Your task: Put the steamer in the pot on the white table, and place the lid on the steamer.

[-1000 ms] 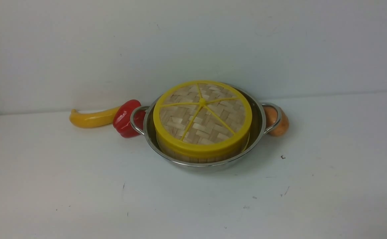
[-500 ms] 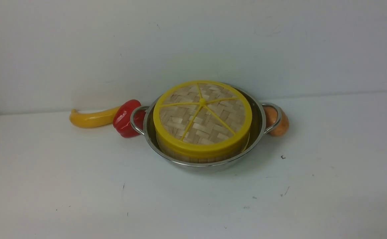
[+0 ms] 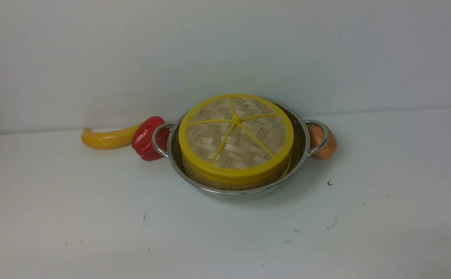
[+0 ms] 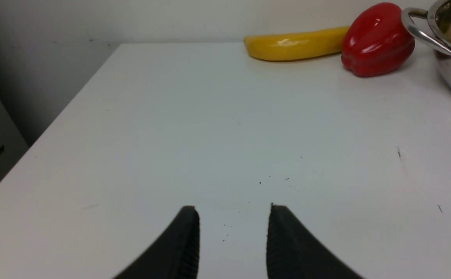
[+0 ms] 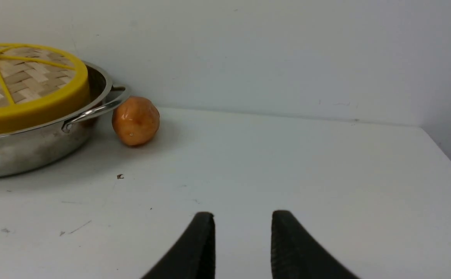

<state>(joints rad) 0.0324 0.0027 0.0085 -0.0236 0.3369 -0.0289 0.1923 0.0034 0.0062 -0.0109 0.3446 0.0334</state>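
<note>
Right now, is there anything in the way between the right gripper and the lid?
Nothing visible is. The right gripper is open over bare white table, and the lid already sits on the steamer inside the pot.

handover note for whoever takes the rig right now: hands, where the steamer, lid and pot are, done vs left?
Left hand: open, empty, over bare table.
Right hand: open, empty, off to the pot's right.
Pot stands on the white table; steamer sits inside it, lid flat on top.
Done: steamer in the pot, lid on.
Left: nothing visible; both arms are out of the front view.
</note>
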